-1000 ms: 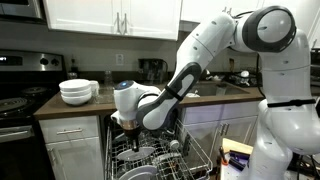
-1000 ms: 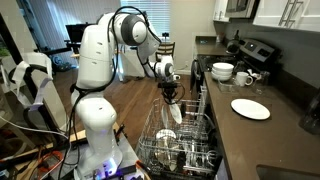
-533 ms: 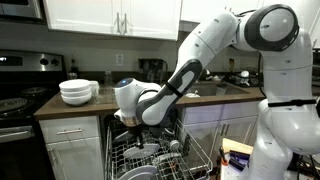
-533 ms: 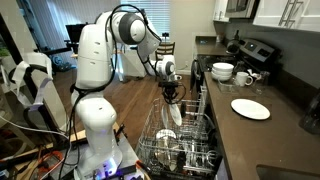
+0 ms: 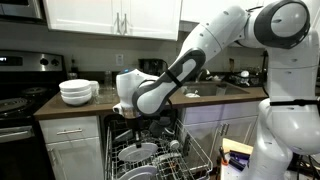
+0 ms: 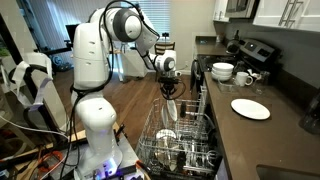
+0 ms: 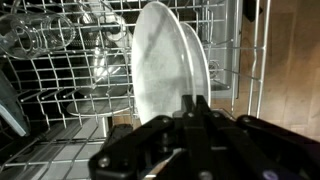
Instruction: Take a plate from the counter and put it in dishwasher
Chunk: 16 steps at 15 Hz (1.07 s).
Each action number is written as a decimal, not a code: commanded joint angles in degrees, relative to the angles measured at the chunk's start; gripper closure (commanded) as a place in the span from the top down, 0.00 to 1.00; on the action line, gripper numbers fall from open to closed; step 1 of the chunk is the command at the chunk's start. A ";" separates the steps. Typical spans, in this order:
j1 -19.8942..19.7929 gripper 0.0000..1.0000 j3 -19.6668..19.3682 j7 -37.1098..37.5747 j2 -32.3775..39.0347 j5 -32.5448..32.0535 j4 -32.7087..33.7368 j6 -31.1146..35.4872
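The plate [image 7: 160,70] stands on edge in the dishwasher [image 5: 198,150] rack beside a second plate [image 7: 203,55], clear in the wrist view; an exterior view adds a spare plate [image 6: 250,108] lying on the counter [image 6: 245,140]. The arm [image 5: 200,52] bends over the rack, gripper [image 7: 197,105] pointing down just over the plate's rim, fingers close together, can't tell if they're pinching it. It's sitting a bit higher than a second ago.
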 commanded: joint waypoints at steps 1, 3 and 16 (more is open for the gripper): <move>-2.03 0.05 1.73 -6.72 -1.68 5.82 -0.40 -0.82; -2.59 0.05 1.98 -9.36 -0.94 8.21 -0.08 -0.90; -5.53 0.05 2.50 -20.51 4.87 12.86 1.01 0.45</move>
